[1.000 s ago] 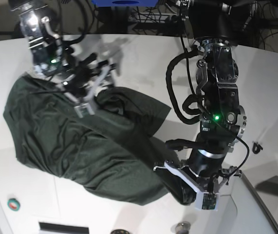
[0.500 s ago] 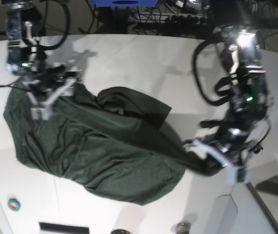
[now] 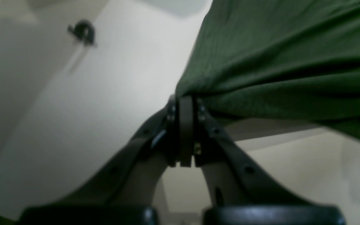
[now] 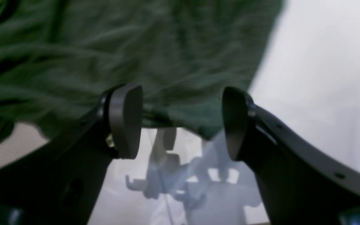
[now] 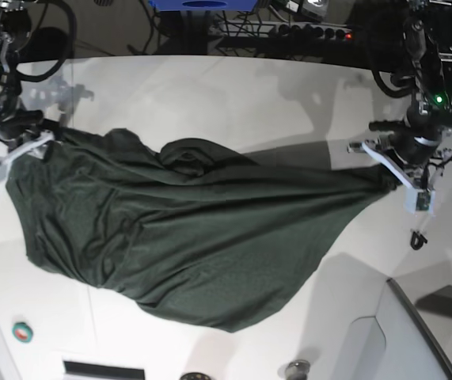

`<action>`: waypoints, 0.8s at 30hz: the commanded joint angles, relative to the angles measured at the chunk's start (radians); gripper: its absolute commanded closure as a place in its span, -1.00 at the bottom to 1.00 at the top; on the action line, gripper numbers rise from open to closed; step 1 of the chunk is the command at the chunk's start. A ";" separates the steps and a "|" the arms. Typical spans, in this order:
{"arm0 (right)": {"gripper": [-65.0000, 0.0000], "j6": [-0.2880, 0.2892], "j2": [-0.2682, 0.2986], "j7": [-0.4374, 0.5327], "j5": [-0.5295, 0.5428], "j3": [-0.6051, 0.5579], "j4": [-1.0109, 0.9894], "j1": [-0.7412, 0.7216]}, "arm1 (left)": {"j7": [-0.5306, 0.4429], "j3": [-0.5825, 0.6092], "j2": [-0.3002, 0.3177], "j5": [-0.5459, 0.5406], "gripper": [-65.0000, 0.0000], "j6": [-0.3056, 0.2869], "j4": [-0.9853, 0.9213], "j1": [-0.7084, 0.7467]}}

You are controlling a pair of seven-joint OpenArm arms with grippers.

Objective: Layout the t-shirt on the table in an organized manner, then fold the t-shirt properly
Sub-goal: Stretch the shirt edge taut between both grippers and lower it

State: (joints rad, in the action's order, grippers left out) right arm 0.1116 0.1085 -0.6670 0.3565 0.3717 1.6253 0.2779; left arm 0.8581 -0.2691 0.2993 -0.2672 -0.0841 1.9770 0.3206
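Green t-shirt stretched over table, left gripper clenched on its corner, right gripper spread wide.

Base cam looks down over whole table; both wrist cams close-up, sharing t-shirt

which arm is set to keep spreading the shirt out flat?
Left. The left gripper is shut on a pinch of the t-shirt, pulling it taut. The right gripper has its jaws open, cloth between them, gripping nothing yet.
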 commanded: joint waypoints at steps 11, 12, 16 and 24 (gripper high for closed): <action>-0.15 0.000 0.007 0.017 0.002 0.066 -0.073 -0.007 | -0.023 0.001 0.016 0.273 1.00 0.004 -0.020 0.088; -0.15 0.000 0.007 0.019 0.002 0.065 -0.101 -0.010 | -0.023 0.001 0.016 0.268 1.00 0.004 -0.023 0.090; -0.15 0.003 0.006 0.019 0.005 0.063 -0.158 -0.021 | -0.023 0.003 0.013 0.262 1.00 0.004 -0.023 0.108; -0.14 0.104 -0.040 0.011 0.005 0.065 -0.159 -0.018 | -0.023 0.069 0.013 0.271 1.00 0.004 -0.026 0.120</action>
State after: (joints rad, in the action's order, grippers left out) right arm 0.1963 0.0639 -0.6724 0.3519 0.4335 1.4517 0.2665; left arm 0.8501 -0.1967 0.3023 -0.0036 -0.0864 1.9350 0.4412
